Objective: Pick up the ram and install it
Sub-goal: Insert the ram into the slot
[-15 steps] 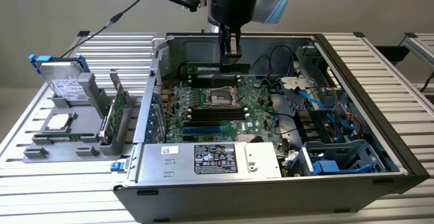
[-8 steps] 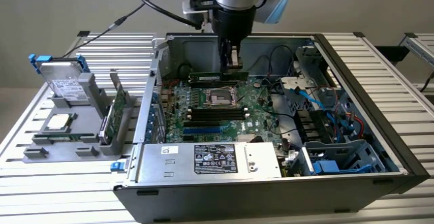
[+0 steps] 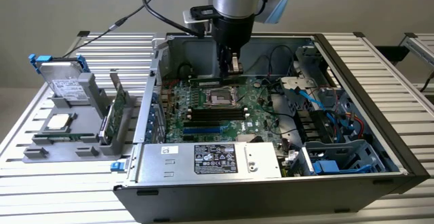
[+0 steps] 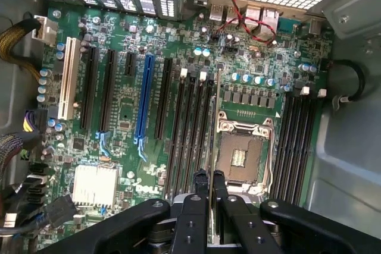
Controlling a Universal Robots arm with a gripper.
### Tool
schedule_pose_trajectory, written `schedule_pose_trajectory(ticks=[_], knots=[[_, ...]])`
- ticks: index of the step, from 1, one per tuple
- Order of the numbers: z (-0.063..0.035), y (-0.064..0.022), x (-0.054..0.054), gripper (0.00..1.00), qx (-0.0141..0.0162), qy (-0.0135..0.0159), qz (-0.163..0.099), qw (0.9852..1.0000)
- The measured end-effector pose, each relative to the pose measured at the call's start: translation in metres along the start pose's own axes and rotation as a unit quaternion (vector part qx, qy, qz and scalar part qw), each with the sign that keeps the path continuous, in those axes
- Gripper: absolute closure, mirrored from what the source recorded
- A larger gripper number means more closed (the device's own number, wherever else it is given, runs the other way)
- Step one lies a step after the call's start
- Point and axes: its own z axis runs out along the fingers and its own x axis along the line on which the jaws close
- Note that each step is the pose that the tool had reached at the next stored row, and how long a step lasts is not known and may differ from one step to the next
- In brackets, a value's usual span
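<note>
My gripper (image 3: 230, 70) hangs inside the open computer case, shut on the ram (image 3: 203, 81), a long narrow green stick held level just above the motherboard (image 3: 203, 125). In the wrist view the ram (image 4: 214, 117) shows edge-on as a thin line running out from between the black fingertips (image 4: 201, 184) of the gripper (image 4: 210, 178). It lies over the bank of black memory slots (image 4: 190, 129), along the slot closest to the bare CPU socket (image 4: 241, 156). I cannot tell whether it touches the slot.
The case walls (image 3: 352, 76) ring the board. A power supply (image 3: 210, 160) sits at the front, and a drive cage with blue cables (image 3: 332, 132) on the exterior view's right. Outside, a grey holder (image 3: 68, 132) carries a hard drive with blue clips (image 3: 61, 79) and an upright card (image 3: 119, 107).
</note>
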Motion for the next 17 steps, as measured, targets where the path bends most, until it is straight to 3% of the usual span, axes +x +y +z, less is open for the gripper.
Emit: schedule_pose_trajectory(ticks=[4, 8, 17], knots=[[0.0066, 0.0004, 0.000, 0.86, -0.0015, 0.0000, -0.003, 1.0000], [0.0117, 0.0005, 0.001, 0.86, -0.0033, 0.0023, -0.001, 1.0000], [0.0240, 0.0004, 0.002, 0.86, -0.0042, 0.0021, 0.032, 0.9995]])
